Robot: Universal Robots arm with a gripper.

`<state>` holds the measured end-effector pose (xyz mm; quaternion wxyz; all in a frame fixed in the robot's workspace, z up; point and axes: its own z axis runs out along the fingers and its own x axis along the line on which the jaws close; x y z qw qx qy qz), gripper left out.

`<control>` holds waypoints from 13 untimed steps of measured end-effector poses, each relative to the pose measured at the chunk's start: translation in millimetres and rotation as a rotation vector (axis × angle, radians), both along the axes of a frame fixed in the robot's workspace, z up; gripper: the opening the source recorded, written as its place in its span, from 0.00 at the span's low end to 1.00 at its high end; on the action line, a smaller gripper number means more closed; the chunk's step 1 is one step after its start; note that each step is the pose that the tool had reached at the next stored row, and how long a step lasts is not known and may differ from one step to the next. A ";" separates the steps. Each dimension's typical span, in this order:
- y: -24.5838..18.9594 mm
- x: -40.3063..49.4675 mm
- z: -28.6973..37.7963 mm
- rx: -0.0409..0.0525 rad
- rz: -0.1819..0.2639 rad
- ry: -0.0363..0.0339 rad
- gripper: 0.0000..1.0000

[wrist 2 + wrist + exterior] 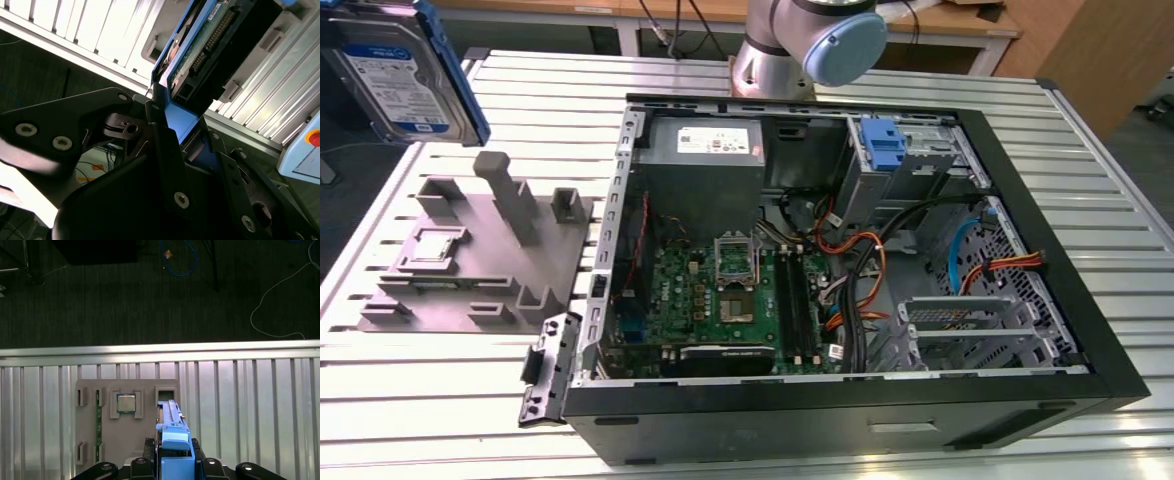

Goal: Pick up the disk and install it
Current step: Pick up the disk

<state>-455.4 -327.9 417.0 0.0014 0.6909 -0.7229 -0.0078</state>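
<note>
The disk (403,75) hangs tilted in the air, off the open computer case (1067,330) toward the exterior view's left, over the grey fixture plate (480,260) lying beside the case on the bench (427,420). The arm (807,45) stands behind the case.

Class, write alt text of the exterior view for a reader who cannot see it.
A disk hangs in the air at the exterior view's left, above a grey fixture on a slatted table. An open computer case lies beside it, the arm behind.
</note>
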 end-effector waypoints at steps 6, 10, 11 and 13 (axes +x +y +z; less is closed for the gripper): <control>0.0 0.0 1.9 0.0000 0.000 0.0000 0.36; 0.0 0.0 2.9 0.0000 0.000 0.0000 0.36; 0.0 0.0 3.2 -0.0001 0.000 0.0001 0.36; 0.0 0.0 3.6 0.0000 0.000 0.0000 0.36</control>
